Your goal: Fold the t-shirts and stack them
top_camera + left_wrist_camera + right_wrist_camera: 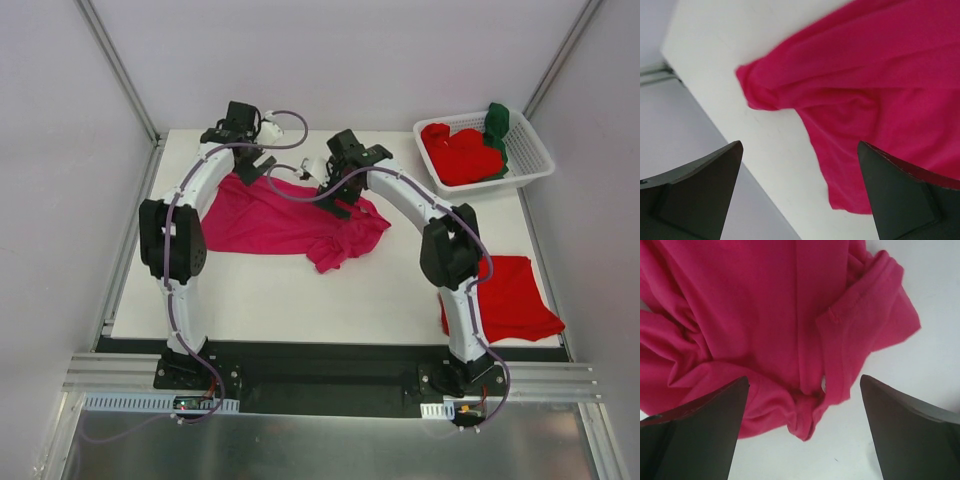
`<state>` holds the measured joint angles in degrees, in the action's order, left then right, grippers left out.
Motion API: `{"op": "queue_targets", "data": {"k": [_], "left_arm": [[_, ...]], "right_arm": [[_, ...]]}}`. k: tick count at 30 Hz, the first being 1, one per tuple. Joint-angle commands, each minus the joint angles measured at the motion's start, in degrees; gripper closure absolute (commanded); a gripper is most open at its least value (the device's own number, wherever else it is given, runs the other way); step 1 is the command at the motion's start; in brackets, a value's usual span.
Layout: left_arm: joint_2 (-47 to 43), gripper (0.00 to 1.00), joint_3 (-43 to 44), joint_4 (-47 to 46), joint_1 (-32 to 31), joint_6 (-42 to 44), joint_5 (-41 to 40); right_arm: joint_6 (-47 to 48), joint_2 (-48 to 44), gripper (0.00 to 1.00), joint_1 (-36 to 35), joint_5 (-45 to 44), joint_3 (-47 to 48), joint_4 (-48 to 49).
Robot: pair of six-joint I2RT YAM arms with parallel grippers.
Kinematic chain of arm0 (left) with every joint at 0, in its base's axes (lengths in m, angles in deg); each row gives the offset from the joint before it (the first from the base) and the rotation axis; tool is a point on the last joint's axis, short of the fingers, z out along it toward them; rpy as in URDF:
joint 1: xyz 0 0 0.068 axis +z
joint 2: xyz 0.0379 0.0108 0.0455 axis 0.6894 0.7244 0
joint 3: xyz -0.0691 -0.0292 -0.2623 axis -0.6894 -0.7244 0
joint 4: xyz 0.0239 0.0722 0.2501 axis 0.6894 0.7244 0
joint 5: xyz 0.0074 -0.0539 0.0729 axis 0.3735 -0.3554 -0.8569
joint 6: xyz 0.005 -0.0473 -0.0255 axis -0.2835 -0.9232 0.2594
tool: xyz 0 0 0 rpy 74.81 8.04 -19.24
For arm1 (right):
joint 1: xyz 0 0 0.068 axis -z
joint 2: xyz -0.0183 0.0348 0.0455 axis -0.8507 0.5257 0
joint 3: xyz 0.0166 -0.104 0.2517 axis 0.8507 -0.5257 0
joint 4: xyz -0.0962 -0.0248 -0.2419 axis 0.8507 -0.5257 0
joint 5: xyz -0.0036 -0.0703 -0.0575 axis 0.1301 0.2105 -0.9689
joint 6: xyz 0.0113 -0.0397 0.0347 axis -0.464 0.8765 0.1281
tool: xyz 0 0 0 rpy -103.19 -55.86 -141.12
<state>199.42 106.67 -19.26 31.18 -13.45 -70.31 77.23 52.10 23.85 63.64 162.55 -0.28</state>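
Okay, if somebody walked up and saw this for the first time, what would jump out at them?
The magenta-pink t-shirt lies rumpled at the middle of the table, with the left gripper and the right gripper both open over it. At the far right corner a white basket holds red t-shirts and a dark green t-shirt. Another red t-shirt lies at the near right edge.

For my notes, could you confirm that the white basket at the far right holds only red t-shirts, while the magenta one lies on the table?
Not quite: the top external view shows the white basket holds red t-shirts and a dark green one. The magenta t-shirt does lie on the table.
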Motion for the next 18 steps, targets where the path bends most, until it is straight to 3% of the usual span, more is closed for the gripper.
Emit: {"op": "queue_targets", "data": {"k": [1, 12, 18], "left_arm": [[0.16, 0.01, -4.87, 3.48, 0.89, -5.5, 2.96], [-0.54, 0.01, -14.01, 3.83, 1.07, -8.85, 2.17], [-3.17, 0.01, -19.19, 4.19, 0.98, -9.73, 2.26]], "right_arm": [[-1.28, 1.35, 0.01, -0.02, 5.64, 3.08, 1.21], [-0.13, 0.38, 0.16, -0.02, 4.33, -3.33, 15.36], [0.92, 3.63, 0.19, 0.07, 1.87, -2.37, 15.72]]}}
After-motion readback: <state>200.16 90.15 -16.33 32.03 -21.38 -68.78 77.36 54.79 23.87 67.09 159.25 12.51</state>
